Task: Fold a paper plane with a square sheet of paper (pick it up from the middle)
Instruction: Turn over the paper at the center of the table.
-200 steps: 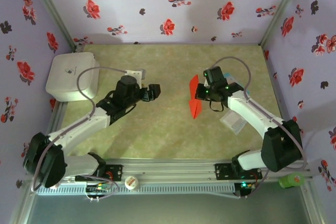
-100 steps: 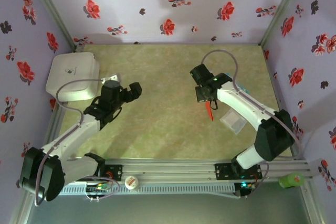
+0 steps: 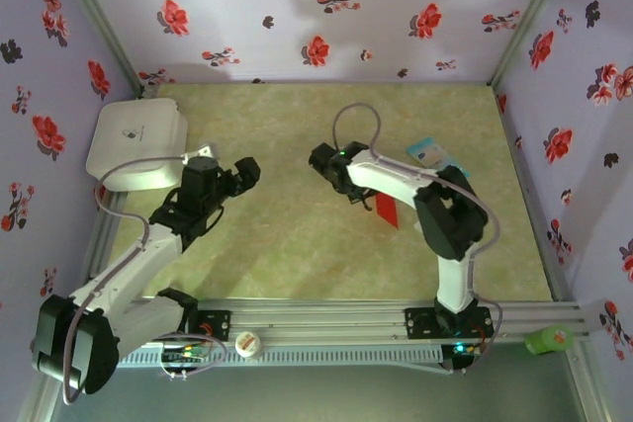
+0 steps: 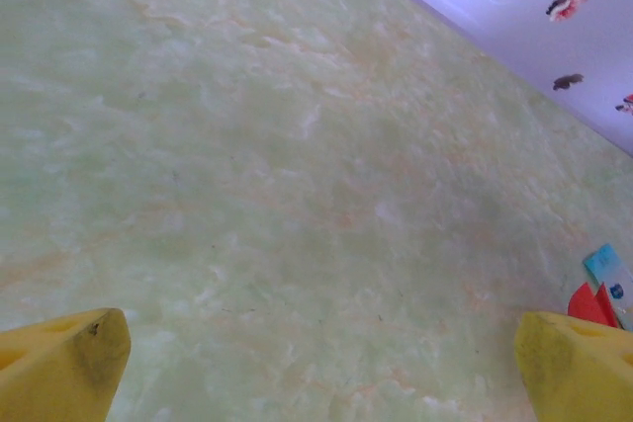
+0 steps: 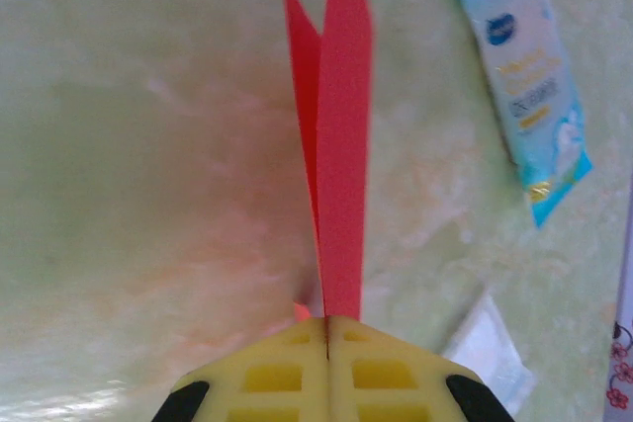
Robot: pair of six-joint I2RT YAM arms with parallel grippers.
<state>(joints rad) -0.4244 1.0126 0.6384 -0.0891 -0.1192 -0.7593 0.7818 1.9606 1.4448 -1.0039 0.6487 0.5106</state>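
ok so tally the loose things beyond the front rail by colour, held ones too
red: 1, the paper plane
light blue and white: 1, the packet
white: 2, the box and the small pouch
total: 4

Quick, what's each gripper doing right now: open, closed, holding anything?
Left gripper: open, holding nothing.
Right gripper: closed on the red paper plane.
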